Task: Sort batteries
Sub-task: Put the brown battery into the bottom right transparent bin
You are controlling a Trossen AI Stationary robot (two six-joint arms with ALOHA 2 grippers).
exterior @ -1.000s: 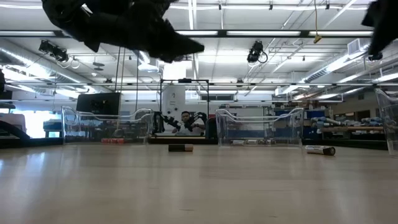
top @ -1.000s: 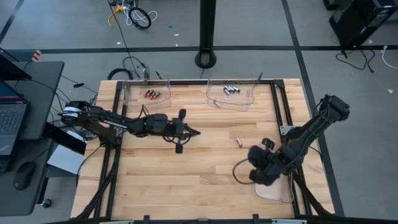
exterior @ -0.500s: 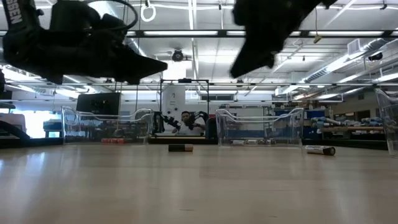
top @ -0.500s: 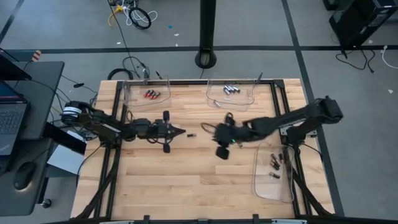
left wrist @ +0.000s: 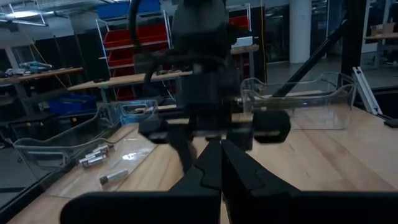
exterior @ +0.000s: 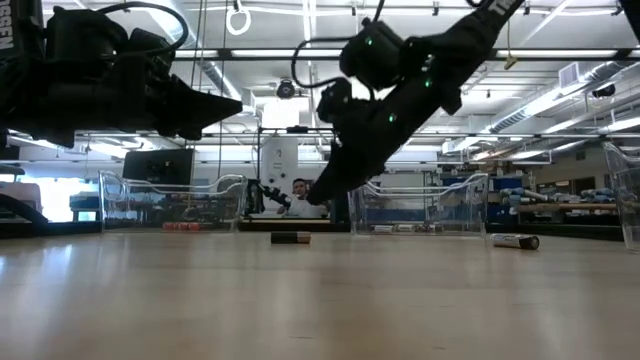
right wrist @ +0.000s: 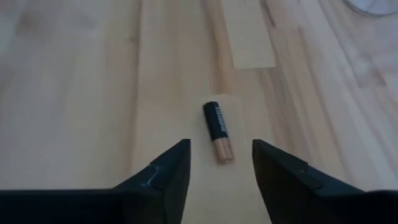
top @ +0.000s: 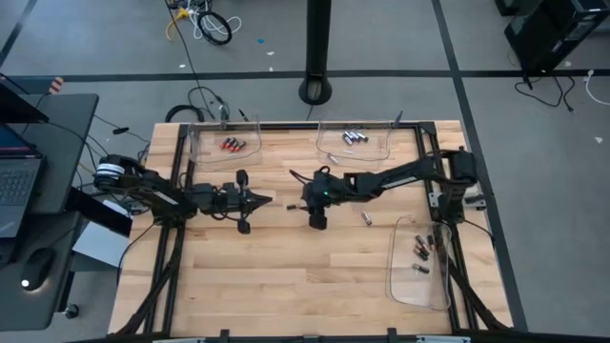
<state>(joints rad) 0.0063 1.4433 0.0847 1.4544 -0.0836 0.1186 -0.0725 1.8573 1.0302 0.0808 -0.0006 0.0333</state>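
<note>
A copper-and-black battery (right wrist: 218,132) lies on its side on the wooden table (top: 286,276), also visible as the dark battery (exterior: 290,238) in the low view. My right gripper (right wrist: 221,146) hovers open just above it, one finger on either side of its copper end, touching nothing. In the high view my right gripper (top: 297,193) reaches in from the right. My left gripper (top: 267,200) is shut and empty, level above the table to the battery's left. A silver battery (top: 365,218) lies loose to the right.
A clear tray (top: 221,145) at the far left holds red batteries. Another tray (top: 355,143) at the far middle holds silver ones. A third tray (top: 419,262) at the near right holds dark ones. The two gripper tips stand close together over the table's middle.
My right gripper has swung from over the near-right tray toward the table's left and far side, coming down over the copper-and-black battery. My left gripper has drawn back toward the table's left edge. Neither loose battery has moved.
</note>
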